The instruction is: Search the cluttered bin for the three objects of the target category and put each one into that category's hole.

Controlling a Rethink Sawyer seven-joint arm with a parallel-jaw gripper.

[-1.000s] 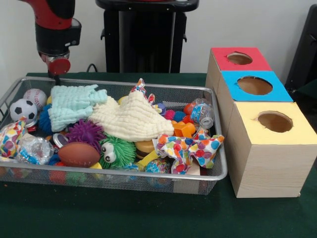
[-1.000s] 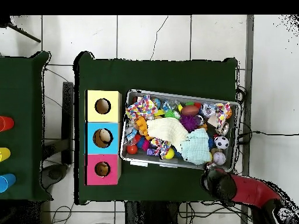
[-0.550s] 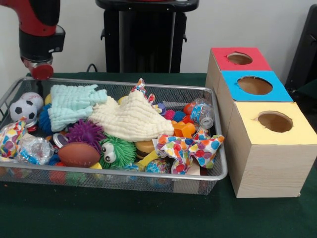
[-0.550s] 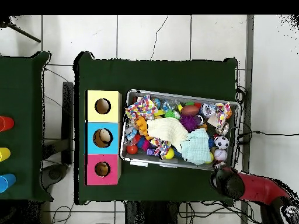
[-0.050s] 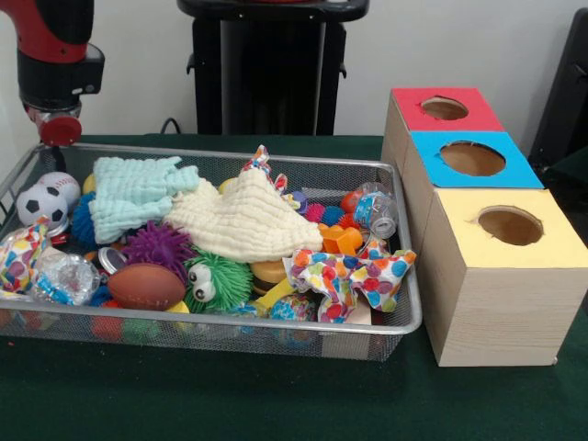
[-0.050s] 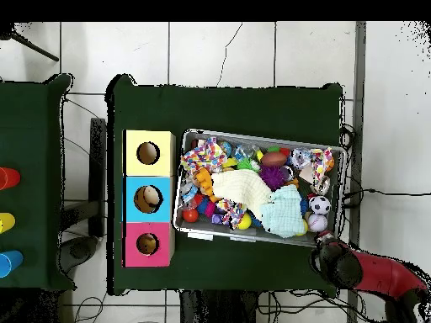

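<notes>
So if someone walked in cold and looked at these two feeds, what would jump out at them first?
Probably the wire mesh bin, heaped with bright toys: a cream muslin cloth draped over the middle, a green googly-eyed puffer ball and a brown toy football at the front. Beside it stand three wooden boxes topped red, blue and yellow, each with a round hole. The red arm hangs beyond the bin's far corner.

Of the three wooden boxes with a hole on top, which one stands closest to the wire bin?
The blue- and red-topped boxes, about equally: in the overhead view the spot where they meet is right next to the bin's corner. The yellow box sits a little farther from the bin.
</notes>
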